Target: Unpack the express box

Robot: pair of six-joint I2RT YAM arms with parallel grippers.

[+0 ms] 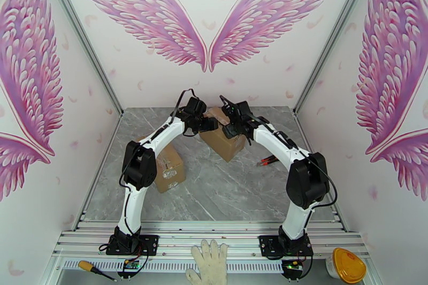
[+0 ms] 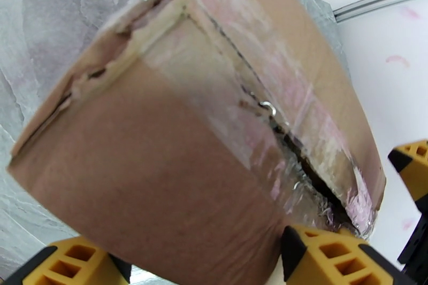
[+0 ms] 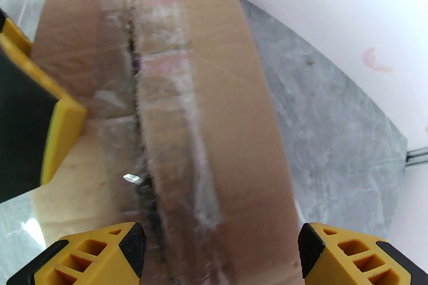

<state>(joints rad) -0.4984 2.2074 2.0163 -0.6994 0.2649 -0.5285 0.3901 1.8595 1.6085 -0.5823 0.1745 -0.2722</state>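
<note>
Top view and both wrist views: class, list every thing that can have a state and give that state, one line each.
express box: tape slit along the seam, flaps down
second box: closed, as far as it shows
left gripper: open, over the express box
right gripper: open, over the express box
orange-lidded tub: lid on
glove: lying flat

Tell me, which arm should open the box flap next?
Probably right: the right claw straddles one flap of the box, one fingertip beside the slit tape seam, the other past the outer edge. The left claw seems to rest against the other flap, steadying.
</note>
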